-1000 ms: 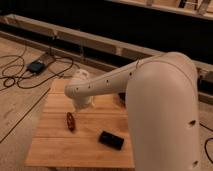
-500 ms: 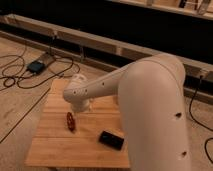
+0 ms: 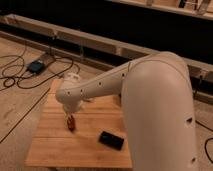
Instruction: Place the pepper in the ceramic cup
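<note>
The pepper (image 3: 71, 123) is small, dark red and glossy. It lies on the left part of the wooden table (image 3: 55, 150). My gripper (image 3: 69, 115) hangs from the white arm (image 3: 100, 90) directly over the pepper, still well above it. The ceramic cup (image 3: 73, 77) is not clearly in view.
A flat black phone (image 3: 111, 140) lies on the table to the right of the pepper. My large white arm covers the table's right and back. Cables and a small box (image 3: 36, 66) lie on the floor to the left. A dark rail wall (image 3: 100, 45) runs behind.
The arm has swung left, bringing the gripper over the pepper. The pepper and the phone have not moved.
</note>
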Controlling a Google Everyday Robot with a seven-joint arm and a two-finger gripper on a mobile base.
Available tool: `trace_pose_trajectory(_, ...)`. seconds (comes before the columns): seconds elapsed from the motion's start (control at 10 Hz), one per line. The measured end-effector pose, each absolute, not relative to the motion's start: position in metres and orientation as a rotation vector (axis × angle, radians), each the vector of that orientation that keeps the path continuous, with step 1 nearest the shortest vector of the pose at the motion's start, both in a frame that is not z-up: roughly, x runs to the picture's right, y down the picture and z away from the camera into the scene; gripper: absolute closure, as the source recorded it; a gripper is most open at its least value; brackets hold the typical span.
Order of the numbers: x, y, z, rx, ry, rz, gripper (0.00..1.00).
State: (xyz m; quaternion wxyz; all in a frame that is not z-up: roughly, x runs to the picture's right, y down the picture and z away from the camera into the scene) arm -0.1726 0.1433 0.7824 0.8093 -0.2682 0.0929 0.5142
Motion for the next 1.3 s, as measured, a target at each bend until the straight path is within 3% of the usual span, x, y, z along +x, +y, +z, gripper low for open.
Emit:
trace_pose_trajectory(0.8,-0.202,0.185,0.801,-0.648,0.188,0.978,0.36)
trace_pose_trajectory(1.3,-0.21,0.187,0.83,-0.615,0.182,0.942,0.36)
